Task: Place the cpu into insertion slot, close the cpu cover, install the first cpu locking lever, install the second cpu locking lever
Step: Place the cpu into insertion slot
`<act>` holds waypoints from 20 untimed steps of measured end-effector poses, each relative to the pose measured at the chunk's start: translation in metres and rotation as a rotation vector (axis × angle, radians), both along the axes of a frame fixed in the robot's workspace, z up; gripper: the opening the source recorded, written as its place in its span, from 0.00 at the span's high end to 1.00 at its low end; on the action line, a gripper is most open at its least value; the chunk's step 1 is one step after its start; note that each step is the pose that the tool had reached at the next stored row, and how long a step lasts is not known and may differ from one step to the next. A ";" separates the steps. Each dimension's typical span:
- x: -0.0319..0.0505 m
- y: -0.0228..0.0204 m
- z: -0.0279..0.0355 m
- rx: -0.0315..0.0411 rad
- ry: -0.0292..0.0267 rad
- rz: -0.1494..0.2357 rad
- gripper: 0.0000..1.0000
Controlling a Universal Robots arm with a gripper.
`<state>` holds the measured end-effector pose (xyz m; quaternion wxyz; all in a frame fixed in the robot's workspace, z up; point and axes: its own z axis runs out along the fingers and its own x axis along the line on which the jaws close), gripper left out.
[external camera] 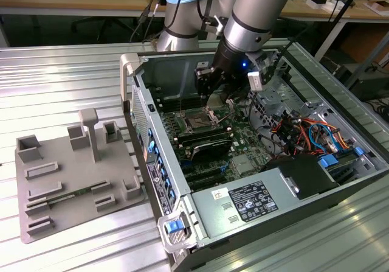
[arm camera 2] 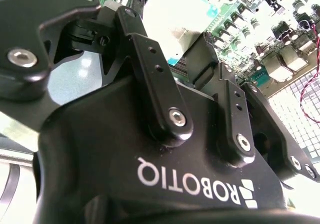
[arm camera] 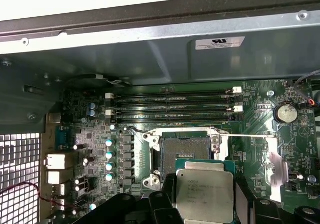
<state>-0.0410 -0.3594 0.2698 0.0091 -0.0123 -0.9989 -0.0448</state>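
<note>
Matt metal cpu (arm camera: 205, 194), ribbed metal table (external camera: 61, 83), grey plastic tray (external camera: 61, 162)

cpu (arm camera: 205, 188) in pincer (arm camera: 206, 200), insertion slot (arm camera: 181, 153) uncovered

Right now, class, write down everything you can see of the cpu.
The cpu is a flat square chip with a silvery-grey metal top that carries small print, and a thin green board edge shows around it. In the first wrist view it sits level with its top towards the camera, gripped between dark jaws on two opposite sides. It seems to hang above the motherboard and covers one edge of the open slot. It is not yet seated, and the slot's dark centre is bare.
</note>
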 end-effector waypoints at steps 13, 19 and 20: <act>0.0000 0.0000 -0.0024 0.0000 0.0000 0.000 0.45; 0.0000 0.0000 -0.0037 0.0000 0.0000 0.000 0.45; 0.0000 0.0000 -0.0038 0.0000 0.0000 0.000 0.45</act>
